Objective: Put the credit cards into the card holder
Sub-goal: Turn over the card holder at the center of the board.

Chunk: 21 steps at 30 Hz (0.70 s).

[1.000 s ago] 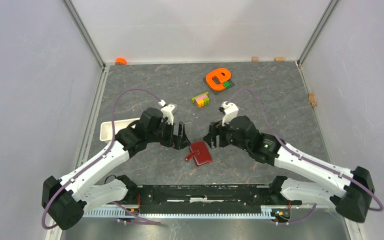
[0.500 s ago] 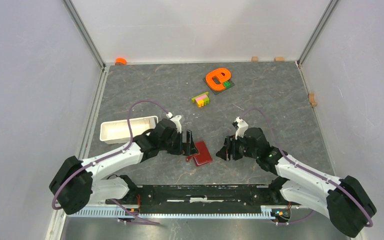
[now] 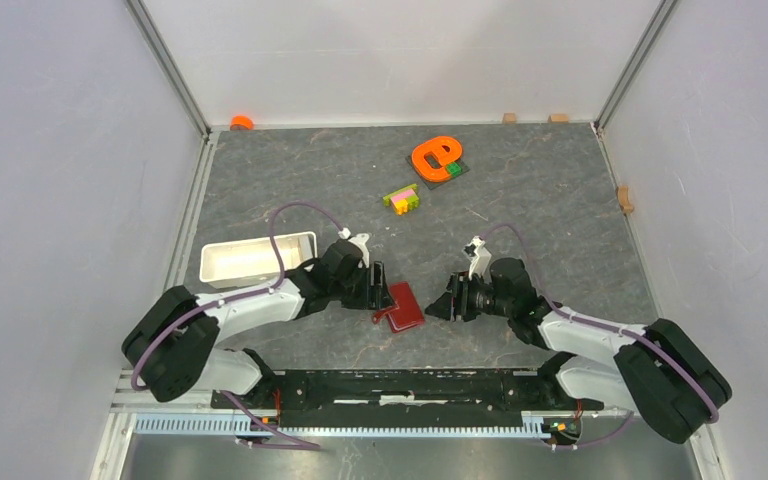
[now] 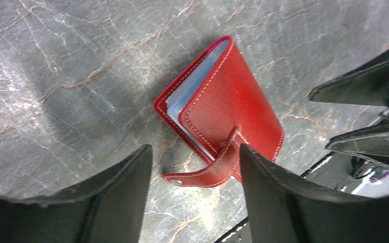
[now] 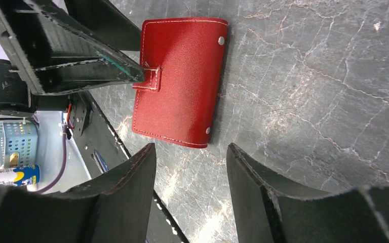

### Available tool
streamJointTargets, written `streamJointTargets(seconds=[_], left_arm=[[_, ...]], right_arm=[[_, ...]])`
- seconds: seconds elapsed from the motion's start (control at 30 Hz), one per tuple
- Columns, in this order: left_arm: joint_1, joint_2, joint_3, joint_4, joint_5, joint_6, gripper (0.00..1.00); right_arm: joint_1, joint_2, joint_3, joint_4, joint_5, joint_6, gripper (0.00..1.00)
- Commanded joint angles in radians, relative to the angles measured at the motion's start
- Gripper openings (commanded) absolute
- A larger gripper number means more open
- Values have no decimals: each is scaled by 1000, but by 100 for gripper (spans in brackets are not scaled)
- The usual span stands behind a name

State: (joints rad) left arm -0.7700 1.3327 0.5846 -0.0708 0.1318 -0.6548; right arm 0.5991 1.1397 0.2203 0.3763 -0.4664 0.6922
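Note:
The card holder (image 3: 402,307) is a dark red wallet lying folded shut on the grey table, its snap tab (image 4: 202,174) loose. A light blue card edge (image 4: 195,83) shows between its covers in the left wrist view. The tan-orange card is not in view. My left gripper (image 3: 378,290) is open just left of the wallet, straddling the tab (image 4: 195,152), and holds nothing. One of its fingers (image 5: 81,50) reaches the wallet's strap. My right gripper (image 3: 441,306) is open and empty, a little right of the wallet (image 5: 180,81).
A white tray (image 3: 255,258) stands behind the left arm. An orange e-shaped toy (image 3: 434,156) and coloured blocks (image 3: 401,198) lie further back. The black front rail (image 3: 400,385) runs in front of the wallet's near side. Walls enclose the table.
Both arms have come down toward the table. The left gripper has come down beside the wallet and the right gripper has come down too, slightly toward the near edge. The wallet has stayed put.

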Motion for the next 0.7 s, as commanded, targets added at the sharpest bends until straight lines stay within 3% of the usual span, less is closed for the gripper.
streamJointTargets(seconds=[0.0, 0.2, 0.67], left_arm=[[-5, 28, -11, 51, -25, 15, 65], [-5, 33, -41, 56, -28, 32, 49], [-5, 59, -72, 52, -22, 60, 38]], right_arm=[[-6, 46, -15, 132, -39, 21, 58], [-4, 109, -28, 187, -41, 25, 55], [64, 287, -2, 420, -60, 144, 51]])
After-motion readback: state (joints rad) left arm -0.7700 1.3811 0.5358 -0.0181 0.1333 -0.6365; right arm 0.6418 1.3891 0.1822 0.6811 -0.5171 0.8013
